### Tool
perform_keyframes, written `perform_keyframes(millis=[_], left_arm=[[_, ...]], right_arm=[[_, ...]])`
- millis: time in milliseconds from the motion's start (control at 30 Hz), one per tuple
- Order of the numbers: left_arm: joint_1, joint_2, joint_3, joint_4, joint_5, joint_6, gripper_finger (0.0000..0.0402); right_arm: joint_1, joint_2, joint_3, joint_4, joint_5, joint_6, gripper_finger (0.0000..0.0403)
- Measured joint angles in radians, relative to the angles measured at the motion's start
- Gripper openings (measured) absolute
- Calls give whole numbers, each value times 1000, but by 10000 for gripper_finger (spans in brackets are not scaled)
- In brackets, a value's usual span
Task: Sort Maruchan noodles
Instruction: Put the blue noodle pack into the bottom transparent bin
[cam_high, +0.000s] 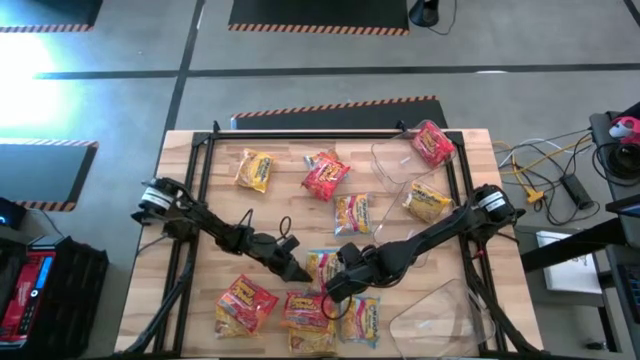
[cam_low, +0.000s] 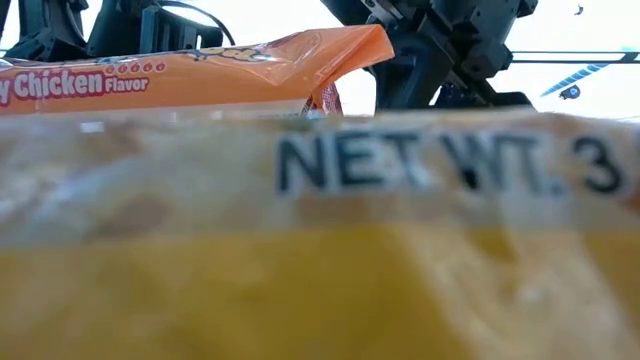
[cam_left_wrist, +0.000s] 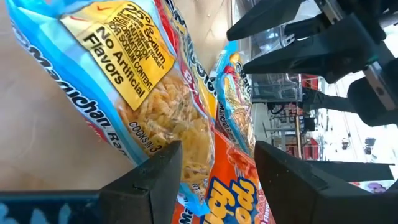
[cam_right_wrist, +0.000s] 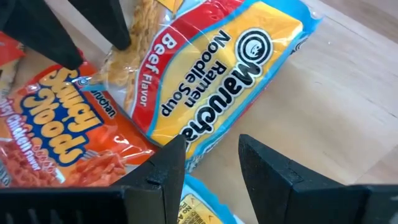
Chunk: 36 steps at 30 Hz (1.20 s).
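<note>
A light-blue-and-yellow Maruchan noodles packet marked "Beef Flavor" lies flat on the wooden table, with one end beside an orange packet. My left gripper comes low from the table's left and is open. That end of the blue packet and the orange packet show between its fingers. My right gripper slants down from the right and hangs open over the blue packet's long edge. More red, yellow and orange packets lie around. In the low view a yellow packet fills the foreground. My left gripper comes in nearly level from the table's left. The blue packet's end reaches in between its fingers, and the packet rests on the table. I cannot tell whether either finger touches it.
A clear tub at the far right holds a red packet, with a yellow packet beside it. Another clear tub stands near right. Loose packets lie at the far side and near edge. Black rails frame the table.
</note>
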Motion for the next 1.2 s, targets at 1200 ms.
perform_keyframes(millis=[1200], left_arm=[[6,-37,69,-227,-28,-2,153]], right_arm=[[2,-7,-2,11,-95,69,139]])
